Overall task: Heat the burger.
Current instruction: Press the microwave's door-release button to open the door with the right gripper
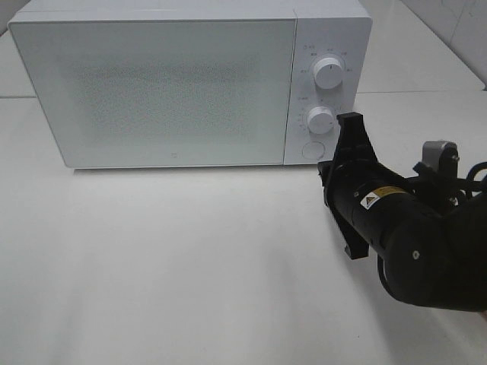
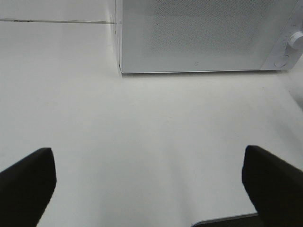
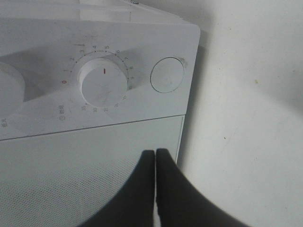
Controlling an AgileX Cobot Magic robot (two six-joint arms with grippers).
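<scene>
We see a white tabletop (image 1: 190, 266) carrying a white microwave (image 1: 190, 11), its door (image 1: 152, 91) shut. Our right arm (image 1: 411, 236) extends toward the control panel (image 1: 329, 38). The right claw (image 3: 155, 163) is pressed together, empty, close to the lower dial (image 3: 103, 82) and round button (image 3: 166, 75). Our left claw (image 2: 149, 172) hangs spread over the tabletop before the door. The burger shows in no view.

The microwave (image 1: 190, 84) is white, and its door (image 1: 152, 91) carries a fine grey dot mesh. The knob (image 3: 103, 85) is white with a short red line, ringed by grey numerals and a red zero. The button (image 3: 166, 74) is white, rimmed grey. The tabletop (image 1: 167, 258) is plain white. At 4 o'clock the black arm (image 1: 411, 236) bears a yellow-and-white label (image 1: 371, 201). The left tool (image 2: 147, 158) and right tool (image 3: 155, 153) are black.
</scene>
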